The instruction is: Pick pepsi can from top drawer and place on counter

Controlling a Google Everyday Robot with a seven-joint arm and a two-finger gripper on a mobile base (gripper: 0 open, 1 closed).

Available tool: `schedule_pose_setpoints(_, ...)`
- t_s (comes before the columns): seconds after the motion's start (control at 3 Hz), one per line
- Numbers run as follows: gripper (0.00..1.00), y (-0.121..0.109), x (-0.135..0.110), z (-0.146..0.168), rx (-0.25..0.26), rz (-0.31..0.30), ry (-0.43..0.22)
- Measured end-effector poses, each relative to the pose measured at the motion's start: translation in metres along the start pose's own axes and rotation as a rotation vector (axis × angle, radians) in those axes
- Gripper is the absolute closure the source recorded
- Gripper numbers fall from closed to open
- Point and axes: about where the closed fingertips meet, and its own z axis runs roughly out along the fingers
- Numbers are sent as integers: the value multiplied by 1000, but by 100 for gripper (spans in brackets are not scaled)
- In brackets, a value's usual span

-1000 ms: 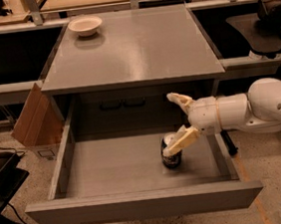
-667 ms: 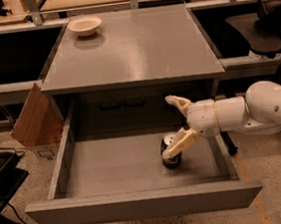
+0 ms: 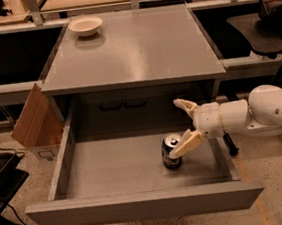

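The hand (image 3: 176,129) hangs inside the open top drawer (image 3: 140,205), fingers spread wide. The pepsi can (image 3: 171,152) stands upright on the drawer floor just below the hand. The lower finger overlaps its silver top, and the upper finger is well above it.

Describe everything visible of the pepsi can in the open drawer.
The pepsi can is a small dark blue can with a shiny silver top, and it looks like metal. It stands upright on the floor of the open top drawer, right of centre and apart from the walls. The gripper, open, reaches in from the right. Its lower finger crosses the can's upper right side, though contact cannot be confirmed.
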Motion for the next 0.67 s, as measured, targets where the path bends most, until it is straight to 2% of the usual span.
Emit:
schedule_pose_setpoints(0.33, 0, -5, 23, -9, -9, 10, 18)
schedule_pose_setpoints(0.67, 0, 1, 37, -2, -40, 16, 23)
